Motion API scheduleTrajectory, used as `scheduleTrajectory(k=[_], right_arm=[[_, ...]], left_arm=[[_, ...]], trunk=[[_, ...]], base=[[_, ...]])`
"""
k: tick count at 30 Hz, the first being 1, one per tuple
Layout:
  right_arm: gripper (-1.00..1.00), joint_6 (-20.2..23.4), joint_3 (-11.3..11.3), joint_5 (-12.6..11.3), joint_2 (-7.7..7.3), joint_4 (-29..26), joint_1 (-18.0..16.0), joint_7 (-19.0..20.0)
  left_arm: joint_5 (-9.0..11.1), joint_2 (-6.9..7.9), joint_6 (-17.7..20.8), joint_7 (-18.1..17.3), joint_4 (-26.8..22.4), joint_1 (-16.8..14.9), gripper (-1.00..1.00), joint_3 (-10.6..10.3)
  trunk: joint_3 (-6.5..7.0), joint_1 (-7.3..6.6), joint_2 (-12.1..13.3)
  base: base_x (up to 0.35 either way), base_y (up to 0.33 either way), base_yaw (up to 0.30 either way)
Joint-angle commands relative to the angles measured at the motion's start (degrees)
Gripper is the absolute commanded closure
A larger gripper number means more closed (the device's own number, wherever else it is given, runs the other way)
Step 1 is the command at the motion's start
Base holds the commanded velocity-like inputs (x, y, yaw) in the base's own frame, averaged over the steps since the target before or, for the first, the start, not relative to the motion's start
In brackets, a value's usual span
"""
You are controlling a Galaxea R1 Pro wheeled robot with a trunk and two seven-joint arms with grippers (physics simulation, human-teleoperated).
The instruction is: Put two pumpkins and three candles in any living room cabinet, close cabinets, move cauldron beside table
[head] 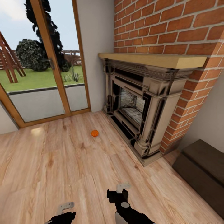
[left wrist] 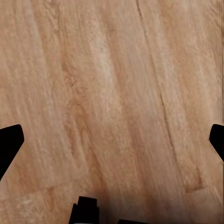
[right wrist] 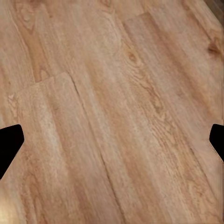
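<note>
Early going here: one small round orange pumpkin (head: pixel 95 133) sits loose on the pale wood-plank floor (head: pixel 46 168) at centre frame, just off the ornate stone fireplace (head: pixel 140 105), while the long dark-brown cabinet (head: pixel 202 169) waits at lower right, nothing visibly stowed. Left gripper (left wrist: pixel 112 140) and right gripper (right wrist: pixel 112 140) fingers spread wide, empty over bare floor.

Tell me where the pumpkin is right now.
In the head view the pumpkin sits on the wood floor, left of the fireplace and in front of the glass door.
</note>
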Motion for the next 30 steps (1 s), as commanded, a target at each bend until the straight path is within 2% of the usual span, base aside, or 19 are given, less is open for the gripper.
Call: scheduleTrajectory(k=[1,14,22,30], right_arm=[[-1.00,-0.4,0.5,-0.6,0.00,0.0,-0.1,-0.3],[-1.00,-0.4,0.5,-0.6,0.00,0.0,-0.1,-0.3],[-1.00,-0.4,0.5,-0.6,0.00,0.0,-0.1,-0.3],[-1.00,-0.4,0.5,-0.6,0.00,0.1,-0.1,-0.3]], left_arm=[[0.4,0.10,0.1,0.5,-0.2,0.0,-1.00,-0.4],[0.4,0.10,0.1,0.5,-0.2,0.0,-1.00,-0.4],[0.4,0.10,0.1,0.5,-0.2,0.0,-1.00,-0.4],[0.4,0.10,0.1,0.5,-0.2,0.0,-1.00,-0.4]], trunk=[[-0.06,0.02,0.0],[-0.06,0.02,0.0],[-0.06,0.02,0.0],[-0.06,0.02,0.0]], base=[[0.153,0.007,-0.277],[0.133,0.006,-0.277],[0.142,0.142,-0.277],[0.124,0.036,-0.278]])
